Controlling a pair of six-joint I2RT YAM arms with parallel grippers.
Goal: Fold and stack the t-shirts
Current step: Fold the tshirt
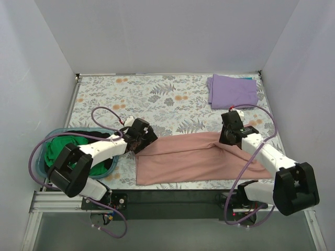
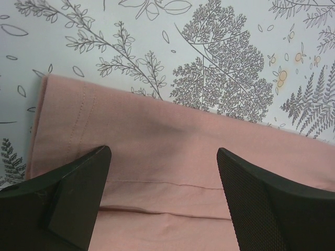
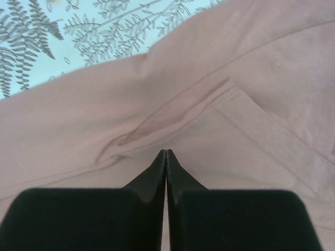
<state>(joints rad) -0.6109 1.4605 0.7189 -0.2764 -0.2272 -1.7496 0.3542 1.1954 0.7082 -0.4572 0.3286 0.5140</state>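
Note:
The dusty-pink t-shirt (image 1: 199, 157) lies folded into a long band across the near middle of the table. My left gripper (image 1: 137, 142) hovers over its left end, jaws wide open and empty; the left wrist view shows the pink cloth (image 2: 172, 130) and its hem between my fingers (image 2: 78, 193). My right gripper (image 1: 229, 137) is at the shirt's upper right end, jaws shut tip to tip (image 3: 166, 152) just above a crease in the pink cloth (image 3: 104, 115); I see no cloth between them. The lavender t-shirt (image 1: 233, 90) lies folded at the far right. The green t-shirt (image 1: 57, 149) sits in the basket.
The teal plastic basket (image 1: 112, 167) stands at the near left, under my left arm, with a dark item beside the green cloth. The table has a floral-print cover (image 1: 157, 97). White walls close off the left, right and back.

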